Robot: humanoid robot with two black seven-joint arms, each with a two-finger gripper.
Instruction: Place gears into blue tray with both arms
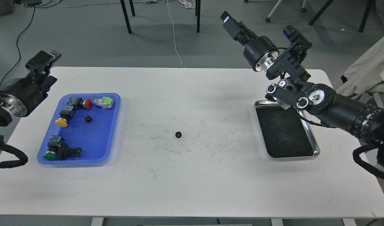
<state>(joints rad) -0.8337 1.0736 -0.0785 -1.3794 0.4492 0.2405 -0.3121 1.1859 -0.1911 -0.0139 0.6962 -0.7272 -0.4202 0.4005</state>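
One small black gear [178, 134] lies on the bare white table near its middle. A second gear [88, 119] rests inside the blue tray [91, 141] at the table's left, among push-button switches. My left gripper [47, 67] hovers off the table's far left corner, above and left of the tray, its fingers apart and empty. High over the far right edge of the table my right gripper [231, 22] points away from me, so its fingers cannot be told apart. Both grippers are far from the middle gear.
Switches with red [88, 104], yellow [61, 122] and green [49, 156] caps lie in the blue tray. A shiny steel tray [316, 150] with a dark bottom sits at the right, under my right forearm. Chair legs and cables stand beyond the table.
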